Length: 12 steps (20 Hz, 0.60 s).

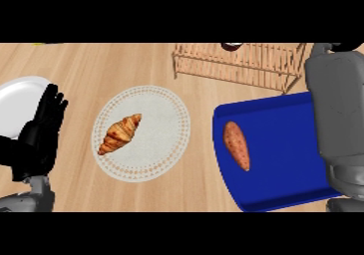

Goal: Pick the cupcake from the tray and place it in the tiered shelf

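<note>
Late in task, by the look: placing step, or just past it. Blue tray (pixel 287 189) at desk's (pixel 81 64) near right corner, w/ only a sweet potato (pixel 237 145) lying on its left part; no cupcake anywhere on tray. Wooden tiered shelf (pixel 236 64) at far edge, right of centre. Small dark thing (pixel 232 46) at shelf's far side, cut by view's top: prob. the cupcake, but too little showing to be sure; resting on a tier or not, cannot tell. Rt forearm (pixel 339 109) stretched along desk's right edge, over tray's right side, up toward shelf's right end. Rt hand (pixel 345 46) only a black sliver at far right corner; apart, together or clamped on something: cannot tell. Well apart from the dark thing, w/ much of shelf btwn. Lt hand (pixel 45 119) at left edge, open, flat and upright, resting, partly over a white plate (pixel 15 94); holding nothing. Croissant (pixel 119 133) on patterned plate (pixel 162 149) mid-desk, btwn white plate and tray; no part in task. Next, as a guess: if cupcake already on shelf, pull rt arm back toward near edge w/o clipping shelf's slats or nudging tray. If in rt hand instead, ease over a tier, lower, then let go. Either way: slow, level travel near those thin wooden rails.
</note>
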Each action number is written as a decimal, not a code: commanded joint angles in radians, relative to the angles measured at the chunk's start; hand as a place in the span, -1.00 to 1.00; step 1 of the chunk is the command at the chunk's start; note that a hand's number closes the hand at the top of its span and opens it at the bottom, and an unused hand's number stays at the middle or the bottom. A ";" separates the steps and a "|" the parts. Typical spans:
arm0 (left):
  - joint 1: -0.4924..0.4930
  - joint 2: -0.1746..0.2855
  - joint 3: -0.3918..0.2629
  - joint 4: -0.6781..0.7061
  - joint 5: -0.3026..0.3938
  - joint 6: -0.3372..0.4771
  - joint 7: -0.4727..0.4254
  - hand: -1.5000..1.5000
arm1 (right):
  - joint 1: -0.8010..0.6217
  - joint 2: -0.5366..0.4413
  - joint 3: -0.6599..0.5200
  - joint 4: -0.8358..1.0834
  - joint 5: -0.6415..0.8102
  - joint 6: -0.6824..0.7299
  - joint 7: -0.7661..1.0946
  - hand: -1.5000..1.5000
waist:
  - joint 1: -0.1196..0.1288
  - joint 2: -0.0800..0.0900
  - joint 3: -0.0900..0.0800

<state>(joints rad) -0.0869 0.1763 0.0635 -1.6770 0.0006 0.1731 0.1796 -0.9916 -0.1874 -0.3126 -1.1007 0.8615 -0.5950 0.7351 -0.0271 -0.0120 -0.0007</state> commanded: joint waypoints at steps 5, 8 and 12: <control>0.023 0.011 0.023 -0.007 0.012 -0.015 -0.002 0.00 | 0.339 -0.047 0.012 -0.549 -0.054 0.218 0.169 -1.00 | -0.012 -0.002 0.000; 0.019 0.025 0.054 -0.015 0.053 -0.040 -0.001 0.00 | 0.422 -0.112 -0.040 -0.721 -0.155 0.333 0.198 -1.00 | -0.004 0.002 0.001; -0.013 0.024 0.057 0.045 0.037 -0.046 -0.050 0.00 | 0.587 -0.107 -0.074 -0.937 -0.269 0.412 0.216 -1.00 | -0.003 0.006 0.001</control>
<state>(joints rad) -0.0583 0.1785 0.0860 -1.6816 0.0193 0.1487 0.1550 -0.5436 -0.2804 -0.3538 -1.8376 0.6863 -0.2761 0.9133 -0.0294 -0.0097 -0.0003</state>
